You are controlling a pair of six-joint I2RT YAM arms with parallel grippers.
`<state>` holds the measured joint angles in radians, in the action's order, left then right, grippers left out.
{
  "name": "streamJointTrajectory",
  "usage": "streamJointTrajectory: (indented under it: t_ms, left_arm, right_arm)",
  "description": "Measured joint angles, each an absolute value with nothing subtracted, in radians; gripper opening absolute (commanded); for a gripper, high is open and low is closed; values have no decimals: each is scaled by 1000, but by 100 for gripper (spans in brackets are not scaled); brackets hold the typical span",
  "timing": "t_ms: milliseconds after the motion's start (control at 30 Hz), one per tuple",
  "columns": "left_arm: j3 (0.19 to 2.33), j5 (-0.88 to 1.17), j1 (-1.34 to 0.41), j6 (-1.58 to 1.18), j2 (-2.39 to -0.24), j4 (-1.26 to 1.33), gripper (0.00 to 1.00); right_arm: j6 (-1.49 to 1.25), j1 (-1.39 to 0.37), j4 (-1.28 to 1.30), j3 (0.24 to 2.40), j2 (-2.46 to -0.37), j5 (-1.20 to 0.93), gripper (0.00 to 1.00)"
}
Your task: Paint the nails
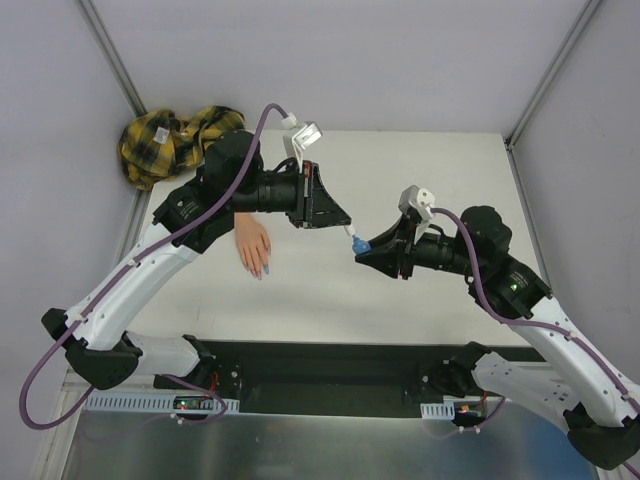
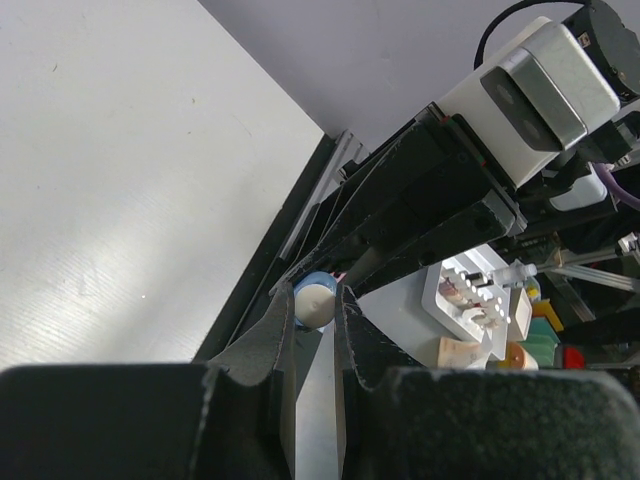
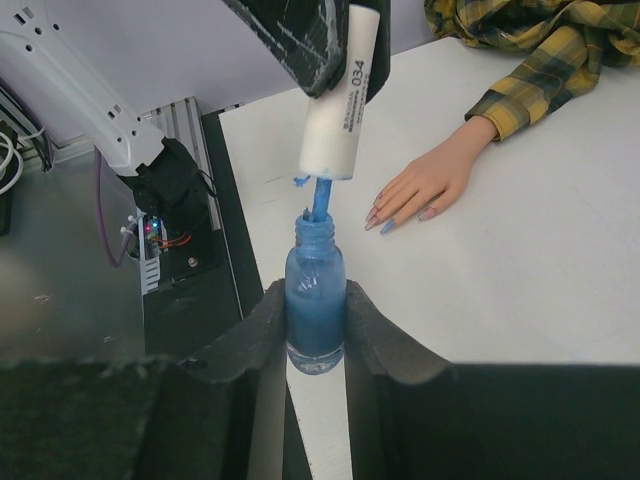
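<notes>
A flesh-coloured mannequin hand point(image 1: 252, 246) lies palm down on the white table, left of centre. Its nails point(image 3: 384, 222) point toward the near edge; most are pinkish, and one looks blue. My right gripper point(image 3: 315, 300) is shut on a small blue bottle point(image 3: 315, 285), held upright above the table's middle. My left gripper point(image 2: 318, 305) is shut on the white cap point(image 3: 338, 110) just above the bottle. The cap's blue brush stem point(image 3: 320, 195) reaches down into the bottle's neck. In the top view the cap point(image 1: 352, 233) and bottle point(image 1: 361, 244) meet right of the hand.
The yellow-black plaid sleeve point(image 1: 170, 140) is bunched at the table's far left corner. A black strip point(image 1: 330, 365) runs along the near edge between the arm bases. Grey walls and frame posts point(image 1: 110, 50) enclose the table. A white rack point(image 2: 470, 300) sits beyond the table's near edge.
</notes>
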<state>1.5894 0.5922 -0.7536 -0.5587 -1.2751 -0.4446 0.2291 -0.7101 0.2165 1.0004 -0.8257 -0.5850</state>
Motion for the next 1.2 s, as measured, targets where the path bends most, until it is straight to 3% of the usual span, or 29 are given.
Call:
streamJointTrajectory:
  t_ms: [867,1200]
  left_arm:
    - [1561,566,-780,-559,-1275,-437,0]
    - [1555,488,-780,-556,-1262,-418,0]
  right_arm:
    - [192,-713,167,1001,-847,-559,0]
    - [175,-767,155,1035,-879,-423,0]
